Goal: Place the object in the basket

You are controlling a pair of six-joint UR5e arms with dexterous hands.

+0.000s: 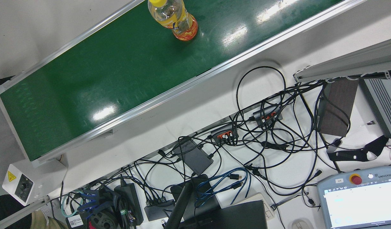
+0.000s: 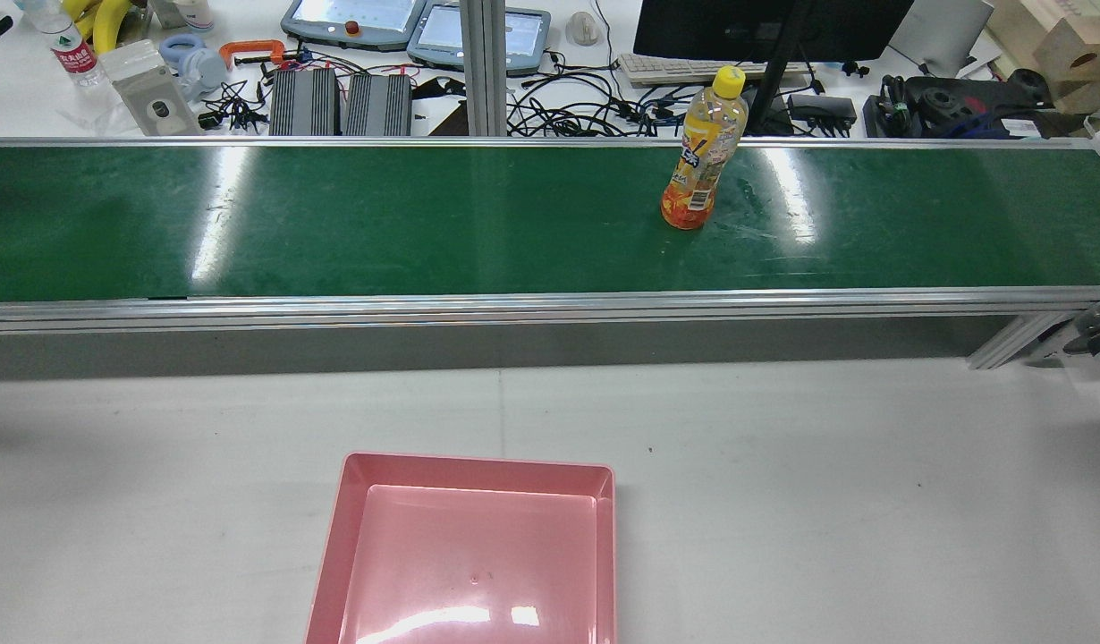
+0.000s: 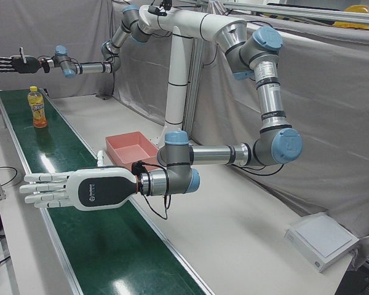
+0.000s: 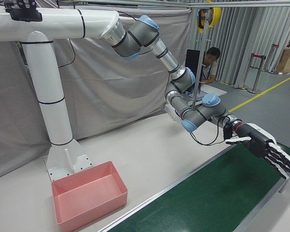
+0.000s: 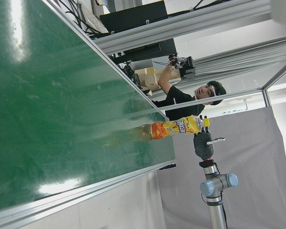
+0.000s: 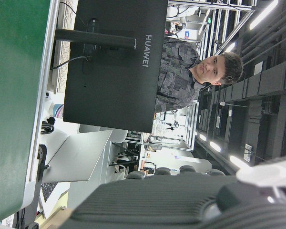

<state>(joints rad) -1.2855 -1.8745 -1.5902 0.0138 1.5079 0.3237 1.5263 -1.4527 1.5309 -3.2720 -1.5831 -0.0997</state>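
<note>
Biggest thing here is the green conveyor belt [image 2: 425, 224], running edge to edge across the upper half of the rear view. Below it sits the pale counter [image 2: 827, 492], bare apart from the pink basket [image 2: 478, 470] at the bottom centre of that frame, which has nothing in it.

In the left-front view the white pedestal stands at upper centre. The left hand [image 3: 80, 189] is at the lower left, out flat over the near stretch of belt. Its fingers [image 3: 43, 189] are straight and a bit apart, holding nothing. The right hand [image 3: 11, 62] is tiny in the upper left corner of that same frame, up in the air past the far end of the belt. Its fingers are spread wide and hold nothing either.

The bottle [image 2: 702, 152] is the task object. It has a yellow cap and an orange label, and it stands upright on the belt, right of centre in the rear view. It's near the middle of the belt's width and well apart from the basket. In the left-front view it sits just below the right hand, not touching it. The left hand view shows it lying sideways in frame at centre right.

A tangle of black cables [image 1: 265, 133] fills the lower right of the front view.
</note>
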